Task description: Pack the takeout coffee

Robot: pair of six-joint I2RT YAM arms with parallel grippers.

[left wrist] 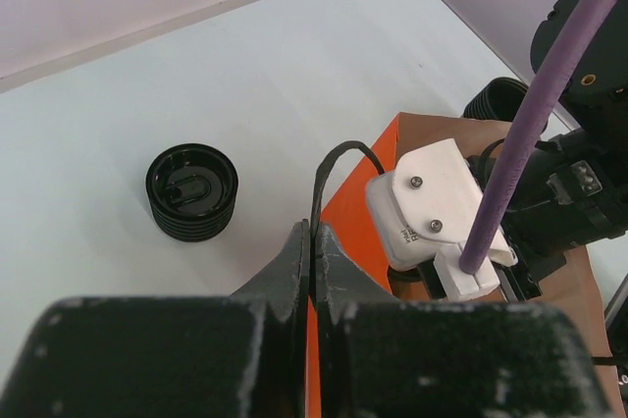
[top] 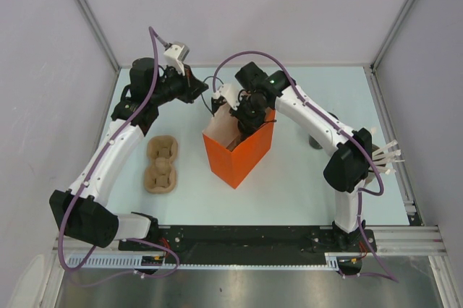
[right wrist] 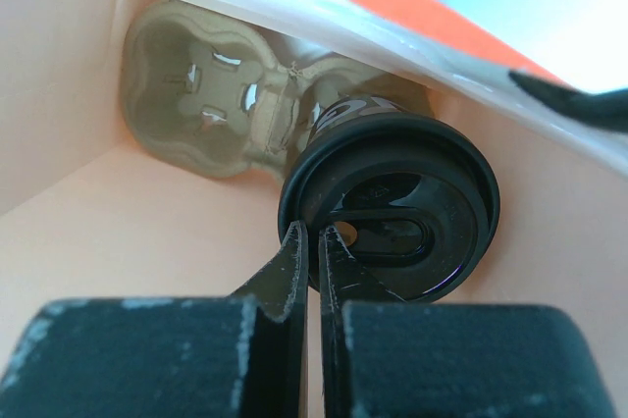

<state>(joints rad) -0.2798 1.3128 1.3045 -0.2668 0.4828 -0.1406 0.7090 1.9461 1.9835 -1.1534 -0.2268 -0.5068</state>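
Takeout coffee [right wrist: 392,212], lower right of the right wrist view, looks seated in the pulp tray [right wrist: 186,84] inside the orange bag [top: 239,152], right fingers [right wrist: 287,271] clamped on its lid rim, left fingers [left wrist: 289,271] pinching the bag's black handle [left wrist: 329,158]; only the release appears left to do, with another black cup [left wrist: 191,192] outside on the tabletop [left wrist: 294,65].

Orange bag [top: 239,152] mid-table, pulp tray [top: 161,165] near its left — left arm [top: 108,156] at the bag's far corner, right arm [top: 318,123] down inside.

Glossy plastic lid [right wrist: 442,168] (matt pulp tray [right wrist: 182,79])
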